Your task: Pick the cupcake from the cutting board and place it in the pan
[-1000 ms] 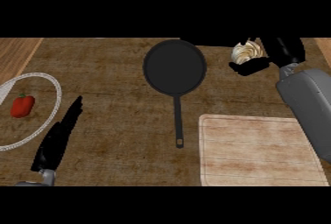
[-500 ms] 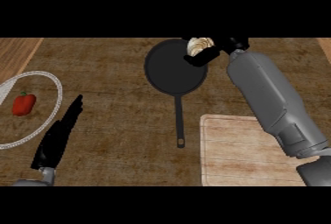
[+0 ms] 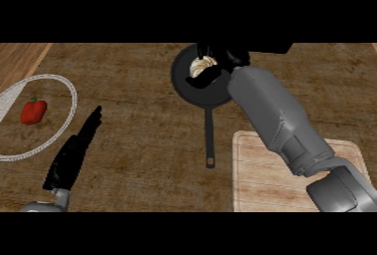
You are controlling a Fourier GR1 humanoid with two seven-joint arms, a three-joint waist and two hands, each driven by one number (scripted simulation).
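My right hand (image 3: 215, 62) is over the black pan (image 3: 193, 92) at the top middle, fingers curled round the pale cupcake (image 3: 202, 66), which sits inside the pan's round. The pan's long handle (image 3: 210, 137) points toward me. The light wooden cutting board (image 3: 269, 174) lies at the lower right with nothing on it, partly hidden by my grey right forearm. My left hand (image 3: 74, 152) rests at the lower left with straight fingers, holding nothing.
A white plate (image 3: 68, 119) at the left edge carries a red pepper (image 3: 33, 110). The counter's top is dark wood, with a lighter strip at the far left corner.
My right hand has carried the cupcake leftward from the upper right to over the pan and lowered it into the pan's round. The left hand has not moved.
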